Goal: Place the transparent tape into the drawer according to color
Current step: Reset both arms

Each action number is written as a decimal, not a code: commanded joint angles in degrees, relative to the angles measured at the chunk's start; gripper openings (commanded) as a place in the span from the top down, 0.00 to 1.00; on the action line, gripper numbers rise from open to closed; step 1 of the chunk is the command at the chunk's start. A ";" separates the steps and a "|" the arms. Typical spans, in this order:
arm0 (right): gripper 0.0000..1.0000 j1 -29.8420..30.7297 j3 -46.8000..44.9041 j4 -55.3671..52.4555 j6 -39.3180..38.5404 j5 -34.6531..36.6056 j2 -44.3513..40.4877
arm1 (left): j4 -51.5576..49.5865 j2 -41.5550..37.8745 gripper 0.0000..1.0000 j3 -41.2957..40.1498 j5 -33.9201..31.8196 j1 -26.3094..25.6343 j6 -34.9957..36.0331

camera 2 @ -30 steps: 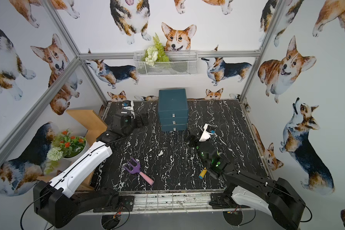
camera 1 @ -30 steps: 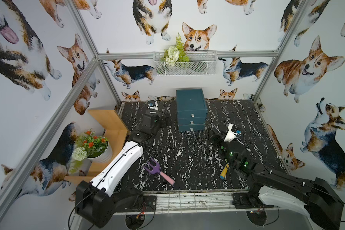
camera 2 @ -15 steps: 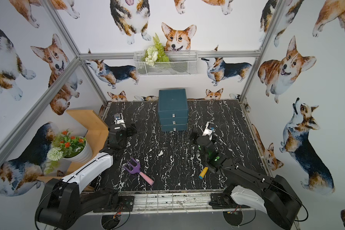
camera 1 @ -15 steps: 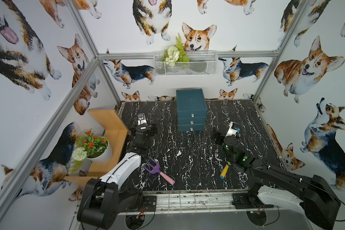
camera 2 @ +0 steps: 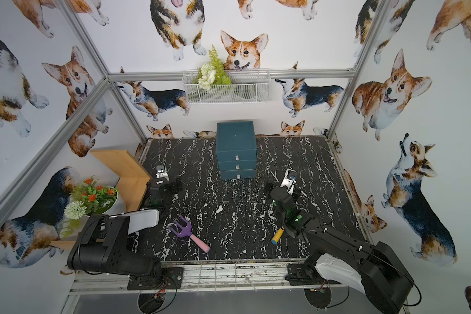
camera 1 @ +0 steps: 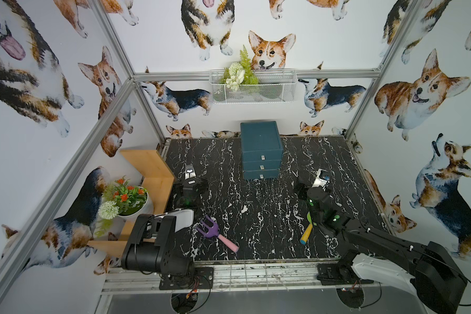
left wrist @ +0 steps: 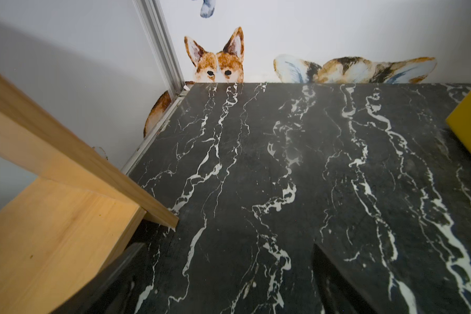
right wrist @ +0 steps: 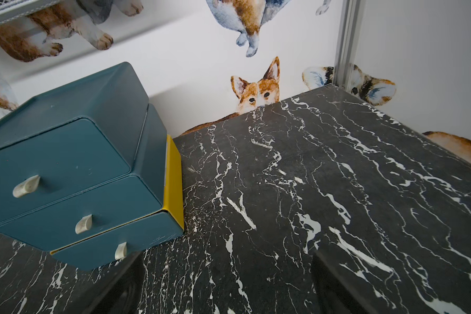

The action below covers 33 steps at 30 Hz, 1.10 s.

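I could not see any transparent tape on the table (camera 1: 229,163). All three fronts of the blue drawer box (camera 1: 261,141) were shut, so maybe the rolls were inside, but I could not tell.

My left gripper (left wrist: 229,250) was spread wide with nothing in it, next to the wooden shelf (left wrist: 52,217). My right gripper (right wrist: 226,258) was spread wide and empty too, near the drawer box. Only the purple rake (camera 1: 210,229) and the green trowel (camera 1: 307,231) lay out.

I think a tape roll would be light, stiff and smooth, and it could roll away. I would pinch it across its ring, one finger in the hole.
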 commanded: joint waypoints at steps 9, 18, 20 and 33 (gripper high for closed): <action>0.00 -7.63 -4.01 12.74 -6.67 -13.07 -3.79 | 21.97 2.95 0.01 -8.31 11.12 0.66 3.40; 0.00 -11.55 -4.79 19.12 -10.48 -14.03 -0.93 | 24.96 4.63 0.01 -9.02 12.28 2.02 2.39; 0.00 -13.23 -3.97 18.58 -11.14 -13.67 0.65 | 24.58 4.49 0.01 -8.96 12.29 1.98 2.33; 0.00 -17.87 -7.28 33.12 -28.02 -10.44 3.39 | 24.52 4.75 0.01 -8.61 12.38 2.00 2.25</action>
